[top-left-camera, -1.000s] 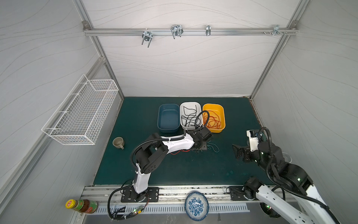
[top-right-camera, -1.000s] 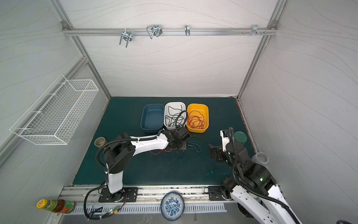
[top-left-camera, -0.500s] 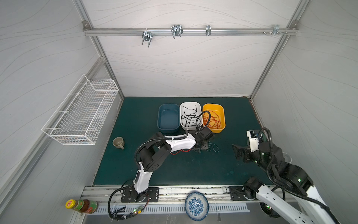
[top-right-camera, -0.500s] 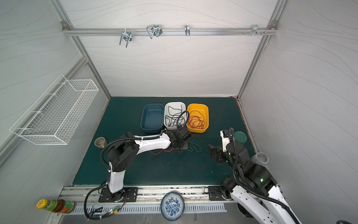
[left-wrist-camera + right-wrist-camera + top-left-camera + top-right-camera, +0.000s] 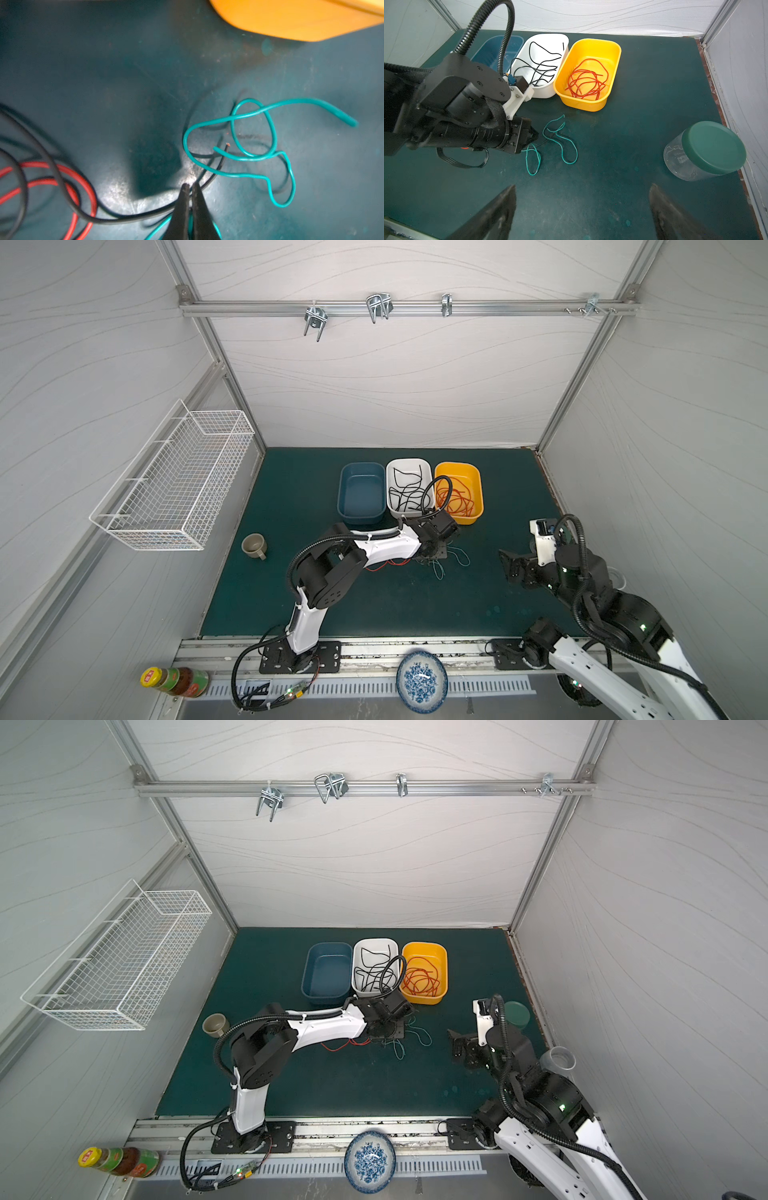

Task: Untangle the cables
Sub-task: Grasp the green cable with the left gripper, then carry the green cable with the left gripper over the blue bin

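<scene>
On the green mat lies a loose tangle of cables: a teal cable (image 5: 270, 124) (image 5: 562, 143) (image 5: 457, 558), a red cable (image 5: 83, 182) (image 5: 386, 566) and a black cable (image 5: 124, 218). My left gripper (image 5: 190, 187) (image 5: 434, 553) (image 5: 536, 137) is down on this tangle, shut on the teal cable, while the black one passes beneath its fingers. A teal strand shows behind them. My right gripper (image 5: 582, 187) (image 5: 509, 566) hangs open and empty over the mat to the right. Black cables lie in the white tub (image 5: 409, 461), red ones in the yellow tub (image 5: 457, 465).
An empty blue tub (image 5: 360, 497) stands left of the white one. A jar with a green lid (image 5: 708, 149) and a clear cup (image 5: 559, 1058) are at the right edge. A mug (image 5: 253, 545) sits at the left, a wire basket (image 5: 174, 481) hangs on the left wall.
My left gripper has closed from partly open to shut at the tangle, and its arm shifted slightly. The right arm has not moved.
</scene>
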`<state>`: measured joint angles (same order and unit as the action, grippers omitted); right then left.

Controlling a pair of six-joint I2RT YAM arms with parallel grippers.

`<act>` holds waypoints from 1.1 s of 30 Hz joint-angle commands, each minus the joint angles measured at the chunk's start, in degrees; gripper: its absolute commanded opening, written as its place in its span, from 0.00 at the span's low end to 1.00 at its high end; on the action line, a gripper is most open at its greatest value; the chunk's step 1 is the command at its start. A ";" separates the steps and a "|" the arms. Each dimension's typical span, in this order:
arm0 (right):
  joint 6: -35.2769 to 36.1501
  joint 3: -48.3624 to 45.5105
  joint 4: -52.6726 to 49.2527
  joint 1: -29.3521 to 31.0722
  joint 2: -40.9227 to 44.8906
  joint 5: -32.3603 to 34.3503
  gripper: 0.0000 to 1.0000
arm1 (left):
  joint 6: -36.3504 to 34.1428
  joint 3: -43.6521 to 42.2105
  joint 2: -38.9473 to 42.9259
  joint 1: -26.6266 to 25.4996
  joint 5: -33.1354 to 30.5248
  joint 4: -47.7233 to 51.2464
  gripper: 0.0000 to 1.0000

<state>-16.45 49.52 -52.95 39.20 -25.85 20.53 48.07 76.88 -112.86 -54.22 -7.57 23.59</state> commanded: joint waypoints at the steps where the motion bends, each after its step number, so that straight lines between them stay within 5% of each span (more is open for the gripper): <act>1: 0.87 -0.30 0.89 0.34 0.89 -0.08 0.99 | -0.26 -0.26 4.14 -0.20 -0.50 -0.57 0.00; 22: 0.84 -0.39 0.77 0.35 1.32 -0.14 0.99 | -10.18 -4.75 23.80 0.52 -1.83 4.94 0.00; 33: 0.85 -0.39 0.81 0.88 1.68 -0.06 0.99 | -17.02 -5.85 33.86 18.13 6.43 6.97 0.00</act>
<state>-16.43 49.41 -52.88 39.62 -24.91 20.53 34.22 70.52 -81.01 -39.92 -3.81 30.24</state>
